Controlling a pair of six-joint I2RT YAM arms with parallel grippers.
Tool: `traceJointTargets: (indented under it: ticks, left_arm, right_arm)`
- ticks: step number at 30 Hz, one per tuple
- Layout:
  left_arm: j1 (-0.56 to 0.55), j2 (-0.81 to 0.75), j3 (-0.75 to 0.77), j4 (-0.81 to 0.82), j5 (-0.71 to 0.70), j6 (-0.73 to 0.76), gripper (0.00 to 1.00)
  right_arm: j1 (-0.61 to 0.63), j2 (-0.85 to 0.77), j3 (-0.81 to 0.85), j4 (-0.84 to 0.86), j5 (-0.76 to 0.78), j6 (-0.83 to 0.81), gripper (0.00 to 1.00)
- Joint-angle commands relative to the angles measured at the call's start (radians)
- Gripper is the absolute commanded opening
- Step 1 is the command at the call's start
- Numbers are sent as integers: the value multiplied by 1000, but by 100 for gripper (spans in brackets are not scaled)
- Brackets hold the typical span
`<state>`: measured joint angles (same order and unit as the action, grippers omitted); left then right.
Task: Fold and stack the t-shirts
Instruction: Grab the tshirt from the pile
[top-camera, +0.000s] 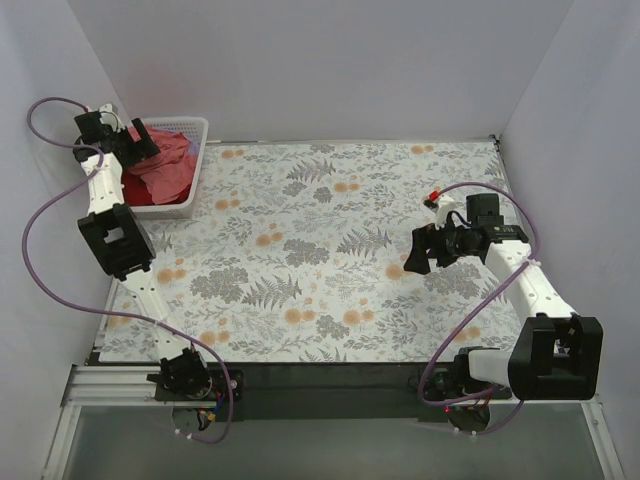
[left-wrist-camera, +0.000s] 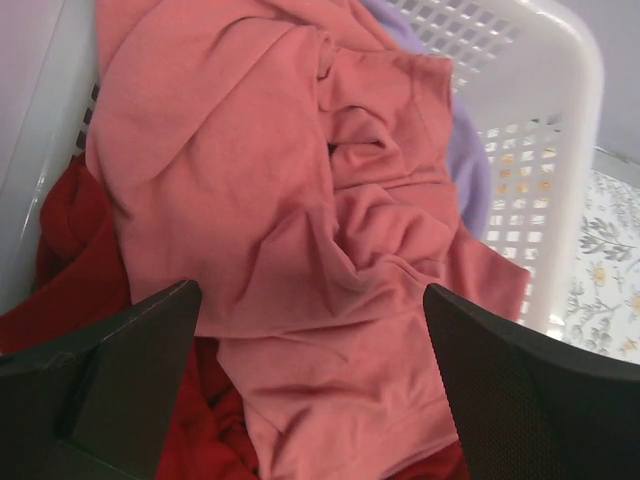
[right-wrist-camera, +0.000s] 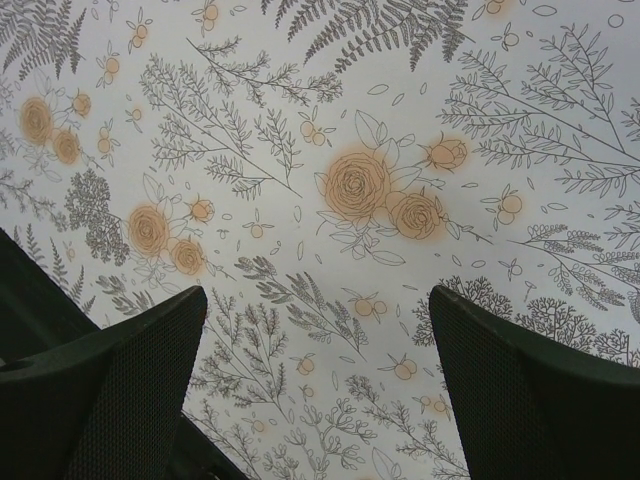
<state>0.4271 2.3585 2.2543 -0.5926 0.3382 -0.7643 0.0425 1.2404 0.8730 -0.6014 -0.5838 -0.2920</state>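
The left gripper (left-wrist-camera: 311, 290) hangs over the white basket (left-wrist-camera: 545, 120) at the far left corner, fingers spread wide and holding nothing, just above the coral-red tee (left-wrist-camera: 300, 200) (it lies heaped over a darker red tee (left-wrist-camera: 70, 260) and a lavender tee (left-wrist-camera: 470, 165)). The right gripper (right-wrist-camera: 318, 292), equally wide apart, hovers empty above the floral cloth (right-wrist-camera: 350, 190).

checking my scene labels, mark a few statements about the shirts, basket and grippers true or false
The left gripper is open above the white basket. True.
The coral-red t-shirt lies on top of the darker red t-shirt and the lavender t-shirt. True.
One t-shirt is already folded on the floral cloth. False: all three are bunched in the basket.
The right gripper holds a shirt. False: it is open and empty over the floral cloth.
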Motion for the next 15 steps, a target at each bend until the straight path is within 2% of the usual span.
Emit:
traceJointTargets:
  ticks: [1,6,9,10,11,13,14,15]
  left_arm:
    - [-8,8,53,50,-41,20,93]
    - [-47,51,48,62,-88,62,89]
    - [-74,74,54,70,-126,89,75]
    - [-77,76,57,74,-131,89,67]
    - [-82,77,60,77,-139,83,51]
    - [-83,68,59,97,-154,63,28]
    - [-83,55,60,105,-157,48,11]
    - [-83,42,59,115,-156,45,3]
  right_arm:
    - [3,16,7,-8,-22,-15,98]
    - [3,41,11,-9,-14,-16,98]
    - [4,51,18,-14,-11,-13,98]
    - [3,54,18,-14,-10,-12,99]
    - [3,56,21,-15,-10,-13,98]
    - [3,56,23,-17,-8,-12,99]
    - [3,56,21,-17,-5,-12,98]
    - [3,57,21,-17,-7,-10,98]
